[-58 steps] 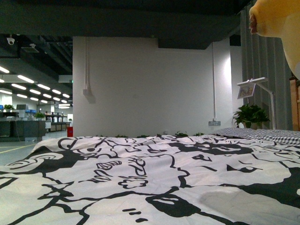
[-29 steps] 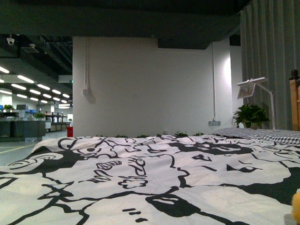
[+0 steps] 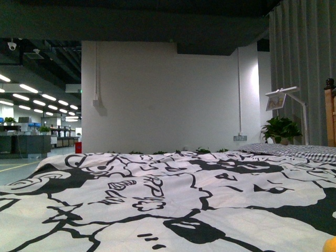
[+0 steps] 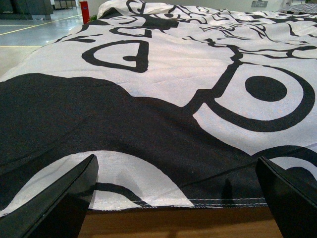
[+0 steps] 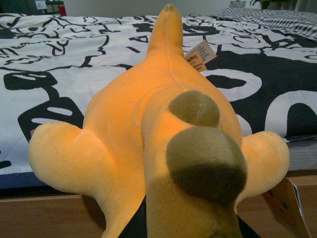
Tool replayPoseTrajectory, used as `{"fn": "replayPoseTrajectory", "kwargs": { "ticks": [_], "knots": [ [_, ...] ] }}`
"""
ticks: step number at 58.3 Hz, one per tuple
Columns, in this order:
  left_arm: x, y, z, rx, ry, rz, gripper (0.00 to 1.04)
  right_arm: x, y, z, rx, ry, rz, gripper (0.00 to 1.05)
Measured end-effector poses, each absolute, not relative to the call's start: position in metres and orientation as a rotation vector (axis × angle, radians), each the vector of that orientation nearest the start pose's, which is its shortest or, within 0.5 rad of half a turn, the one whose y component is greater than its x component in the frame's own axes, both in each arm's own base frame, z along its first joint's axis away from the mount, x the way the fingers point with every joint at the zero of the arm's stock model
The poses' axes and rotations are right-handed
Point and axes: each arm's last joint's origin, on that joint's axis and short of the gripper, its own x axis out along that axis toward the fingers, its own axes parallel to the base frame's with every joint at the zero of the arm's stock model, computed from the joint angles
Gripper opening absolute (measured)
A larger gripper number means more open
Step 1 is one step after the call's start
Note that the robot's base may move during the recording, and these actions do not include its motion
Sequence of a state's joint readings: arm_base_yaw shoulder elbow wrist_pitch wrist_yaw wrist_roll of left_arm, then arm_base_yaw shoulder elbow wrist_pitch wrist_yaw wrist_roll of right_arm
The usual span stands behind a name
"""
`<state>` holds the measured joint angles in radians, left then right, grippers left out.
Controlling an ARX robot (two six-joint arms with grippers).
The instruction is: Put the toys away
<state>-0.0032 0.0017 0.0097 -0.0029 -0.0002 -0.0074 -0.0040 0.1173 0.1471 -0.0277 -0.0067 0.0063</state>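
Plush (image 5: 163, 129) fills right wrist frame, at quilt (image 4: 163, 64) edge. Left claw (image 4: 176, 163) wide open, empty. Right claw hidden under plush, grip cannot tell. Risk: weak hold, plush slides off quilt edge.

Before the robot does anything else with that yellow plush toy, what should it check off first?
1. Plush toy in sight: ok in the right wrist view, which it fills. In the front view only a yellow sliver shows at the corner.
2. Right gripper's hold on the toy: cannot tell, because its fingers are hidden behind the plush.
3. Toy resting on the blanket or hanging above it: cannot tell.
4. Left gripper free: ok, it is open and empty by the blanket's hem.
5. A box or basket to put the toy in: not ok, none shows in any view.
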Motion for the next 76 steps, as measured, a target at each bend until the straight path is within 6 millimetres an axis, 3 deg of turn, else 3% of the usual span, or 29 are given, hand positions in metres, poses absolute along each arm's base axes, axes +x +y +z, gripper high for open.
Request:
{"fn": "replayPoseTrajectory", "kwargs": {
  "ticks": [51, 76],
  "knots": [
    [0.097, 0.0, 0.166, -0.008, -0.005, -0.003, 0.98, 0.097, 0.0, 0.168, 0.006, -0.01, 0.0, 0.07],
    [0.097, 0.0, 0.166, -0.008, -0.005, -0.003, 0.98, 0.097, 0.0, 0.168, 0.006, -0.012, 0.0, 0.07]
  ]
}}
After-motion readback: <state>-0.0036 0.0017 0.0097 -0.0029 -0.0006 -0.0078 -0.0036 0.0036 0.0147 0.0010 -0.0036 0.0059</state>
